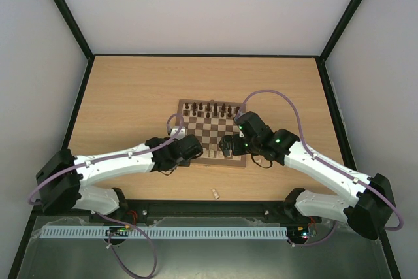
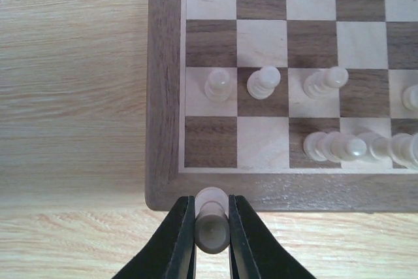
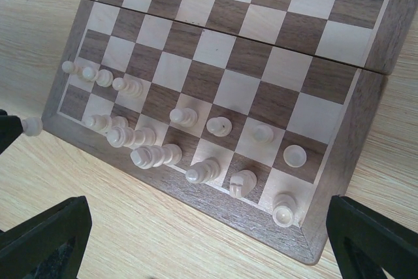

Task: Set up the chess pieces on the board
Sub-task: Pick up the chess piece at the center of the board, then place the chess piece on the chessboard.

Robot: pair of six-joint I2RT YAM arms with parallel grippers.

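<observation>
Setup partway: dark brown turned pieces (image 1: 209,108) ranked on checkered wooden board (image 2: 163,96), pale cream ranks (image 3: 157,155) gappy, one pale piece (image 2: 212,230) pinched in left end effector (image 2: 212,207), right end effector (image 3: 208,227) agape.

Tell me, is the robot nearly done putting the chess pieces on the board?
Partly. Done: the dark pieces line the board's far edge, and many pale pieces sit on its near rows. In hand: the left gripper is shut on a pale piece at the board's near-left corner. Left: that corner's squares are bare, and a stray pale piece waits on the table.
</observation>
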